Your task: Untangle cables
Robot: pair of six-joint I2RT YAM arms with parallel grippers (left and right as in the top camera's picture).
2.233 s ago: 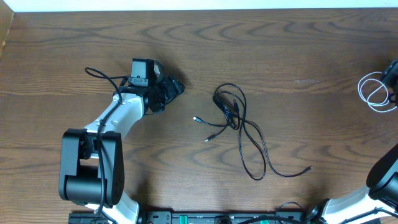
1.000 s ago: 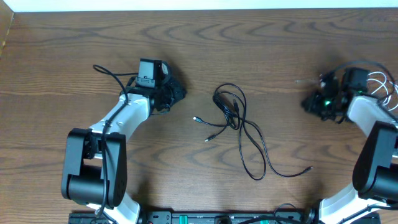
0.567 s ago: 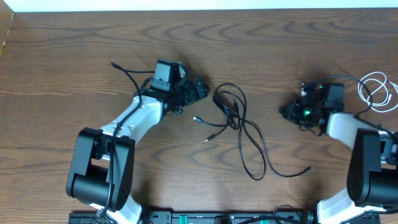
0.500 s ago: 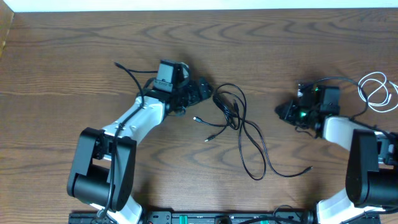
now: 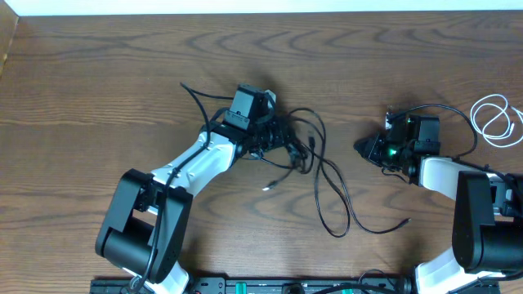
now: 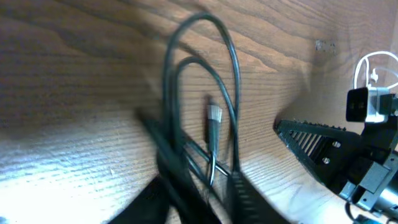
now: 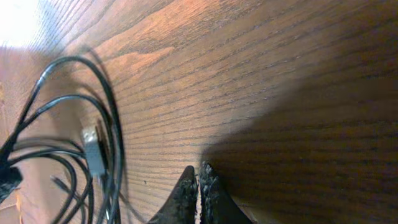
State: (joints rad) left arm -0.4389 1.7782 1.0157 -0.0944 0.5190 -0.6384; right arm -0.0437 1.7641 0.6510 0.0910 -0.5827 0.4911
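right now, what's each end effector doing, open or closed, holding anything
left end effector: at the black cable, too blurred to tell if it grips
right end effector: closed, holding nothing

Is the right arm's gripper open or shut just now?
Shut: the right gripper shows both fingertips pressed together in its wrist view, nothing between them.

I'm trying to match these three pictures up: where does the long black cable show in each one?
Overhead: the black cable is tangled at the centre, trailing toward the lower right.
Left wrist: the cable stands as tall loops in the middle.
Right wrist: the cable loops along the left edge.
Shared landmark: the silver-tipped plug inside the loops, also in the right wrist view; too small to pick out overhead.
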